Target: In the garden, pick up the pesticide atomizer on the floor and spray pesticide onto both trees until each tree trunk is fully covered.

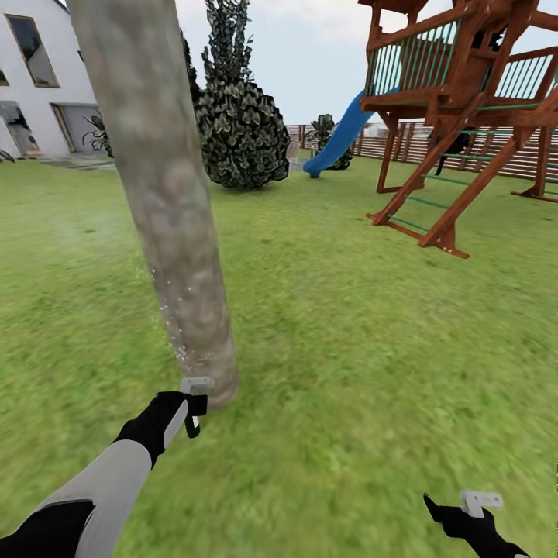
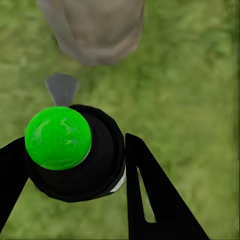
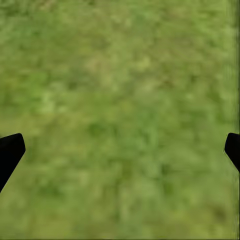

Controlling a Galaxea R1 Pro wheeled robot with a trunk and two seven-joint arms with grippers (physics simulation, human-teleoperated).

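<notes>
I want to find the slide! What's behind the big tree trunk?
Past the tree trunk there is a white house and a dark bush. The blue slide is off to the side. Whatever is straight behind the trunk is hidden.

Ground surface: a green grass lawn (image 1: 341,325), continuous across the head view and slightly mottled with yellower patches. A thick grey-beige tree trunk (image 1: 167,209) rises from the turf near centre, leaning toward 11 o'clock; its base meets the grass at about 7 o'clock from centre. A dense dark shrub (image 1: 240,132) stands on the lawn at 12 o'clock. A wooden play frame (image 1: 457,124) rests its legs on the grass at 2 o'clock, with a blue slide (image 1: 341,136) reaching the ground at 1 o'clock. In the left wrist view the trunk base (image 2: 95,30) sits directly in the turf (image 2: 190,100).
</notes>
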